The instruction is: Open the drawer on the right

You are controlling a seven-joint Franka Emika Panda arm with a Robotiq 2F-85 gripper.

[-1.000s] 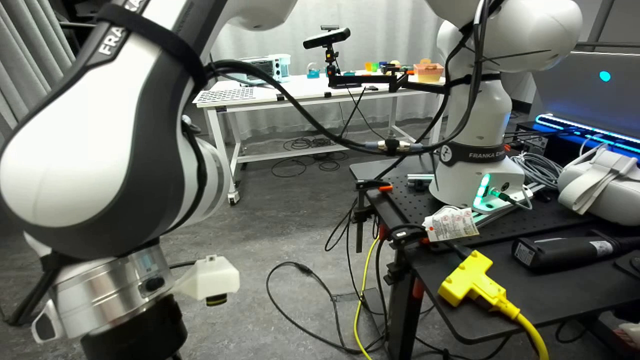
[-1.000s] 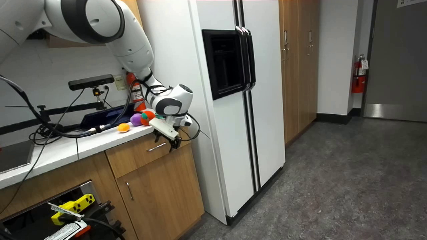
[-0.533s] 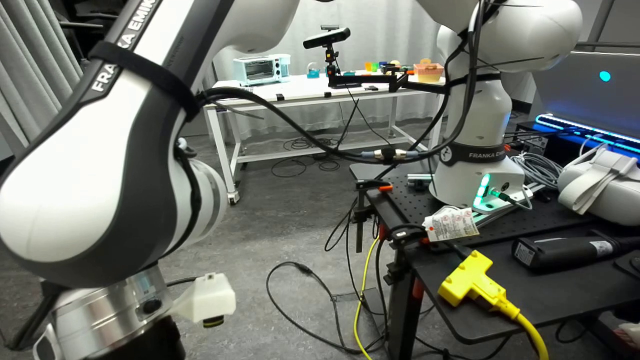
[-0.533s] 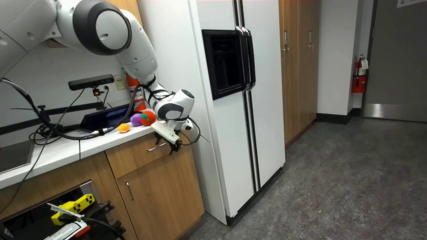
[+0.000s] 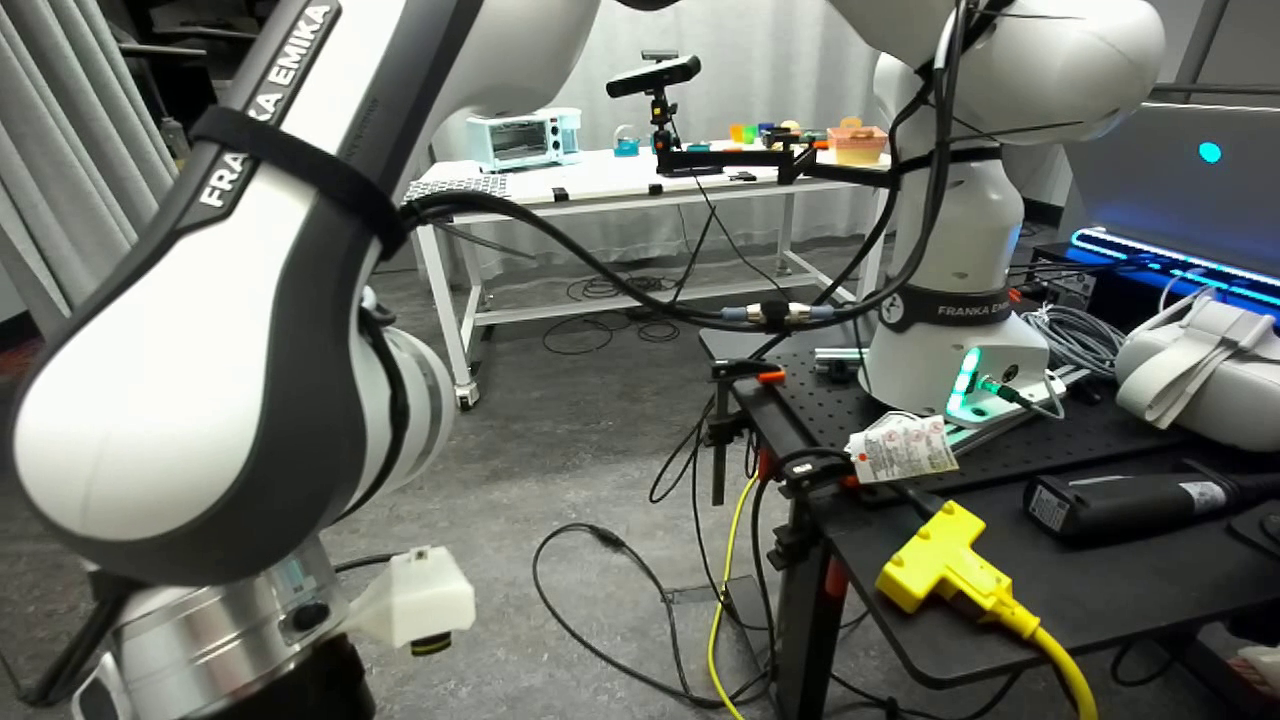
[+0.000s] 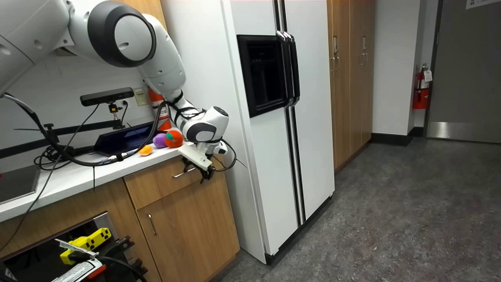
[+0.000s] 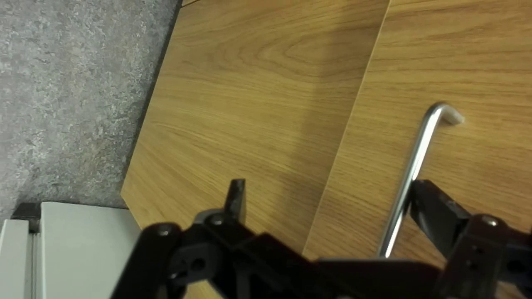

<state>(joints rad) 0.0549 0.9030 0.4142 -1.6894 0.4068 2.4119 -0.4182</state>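
Left to right in an exterior view, there's a yellow outlet [image 6: 87, 244] down low, then an orange ball [image 6: 145, 150], a purple ball [image 6: 159, 141] and a red ball [image 6: 174, 139] on the white table [image 6: 70, 179]. The drawer [image 6: 154, 182] is right under the table's edge and looks closed, front flush. Then the fridge [image 6: 270, 145]. Wrist view, same direction: floor [image 7: 83, 91], then the door [image 7: 249, 112] below the drawer with one finger [image 7: 236, 199] in front of it, then the drawer's metal handle [image 7: 414, 166], then the other finger [image 7: 436, 211] right beside it, can't tell if they touch. The pincer [image 7: 328, 185] is spread wide, handle between its fingers, nothing clamped.
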